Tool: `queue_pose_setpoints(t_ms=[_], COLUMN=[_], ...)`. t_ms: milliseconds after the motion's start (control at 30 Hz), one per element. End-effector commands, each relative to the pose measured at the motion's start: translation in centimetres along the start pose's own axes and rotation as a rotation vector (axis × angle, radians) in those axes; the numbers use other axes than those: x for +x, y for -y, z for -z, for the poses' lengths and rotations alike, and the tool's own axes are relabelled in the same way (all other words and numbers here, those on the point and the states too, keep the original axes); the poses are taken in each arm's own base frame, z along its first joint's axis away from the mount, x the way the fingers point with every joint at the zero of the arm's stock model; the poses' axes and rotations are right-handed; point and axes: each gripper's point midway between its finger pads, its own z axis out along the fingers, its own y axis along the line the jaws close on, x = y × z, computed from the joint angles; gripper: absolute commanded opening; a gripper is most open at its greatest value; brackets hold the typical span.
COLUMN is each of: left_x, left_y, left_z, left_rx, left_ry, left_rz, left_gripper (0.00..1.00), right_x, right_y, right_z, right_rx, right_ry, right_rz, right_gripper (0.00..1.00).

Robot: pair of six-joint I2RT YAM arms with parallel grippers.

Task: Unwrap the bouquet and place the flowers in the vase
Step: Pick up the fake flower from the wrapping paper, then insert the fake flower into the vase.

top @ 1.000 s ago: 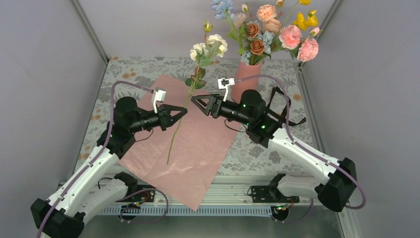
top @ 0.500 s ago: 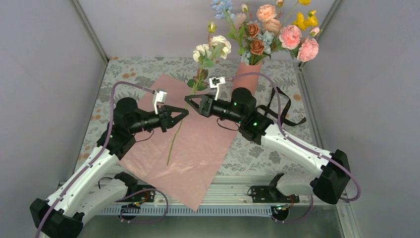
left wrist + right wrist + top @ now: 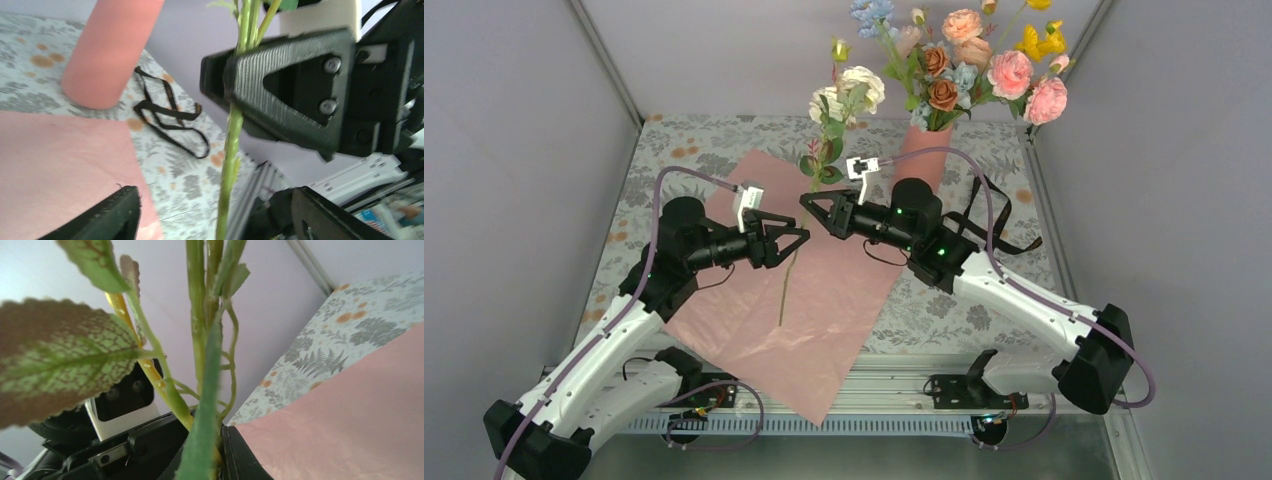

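Grey floral print covers our table [image 3: 674, 140], pale walls [image 3: 514, 150] around; both arms reach inward, right pincer [image 3: 808, 199] clamped on the flower stem [image 3: 786, 290], left pincer [image 3: 798, 246] spread apart.

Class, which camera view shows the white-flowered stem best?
Top external: the whole stem shows, white blooms to bottom tip. Left wrist shows only its middle, pinched by the right gripper; right wrist shows only close leaves and stalks.
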Motion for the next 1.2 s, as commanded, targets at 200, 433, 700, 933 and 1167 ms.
queue_pose_setpoints(t_ms=[200, 433, 700, 933, 1167], left_x=[-0.3, -0.3, -0.1, 1.0, 1.8], left_y=[-0.6, -1.6, -4.4, -7.4, -8.6], left_z=[0.9, 1.0, 1.0, 0.9, 0.4], left_rx=[-0.101, -0.166, -0.295, -0.403, -0.430], left_ry=[-0.005, -0.030, -0.051, -0.069, -0.116], left_rz=[-0.045, -0.079, -0.106, -0.120, -0.114], left_gripper=[1.00, 1.00, 1.00, 1.00, 1.00], right_x=[-4.1, -7.0, -10.2, -13.4, -16.6], right_y=[-0.6, -0.1, 0.1, 1.0, 0.9], right_z=[3.4, 6.7, 10.3, 13.8, 16.5], right_rx=[0.164, 0.333, 0.523, 0.744, 0.836], right_ry=[0.154, 0.266, 0.361, 0.485, 0.606], right_rz=[0.283, 0.478, 0.598, 0.696, 0.754], right_gripper=[0.04, 0.04, 0.04, 0.04, 0.04])
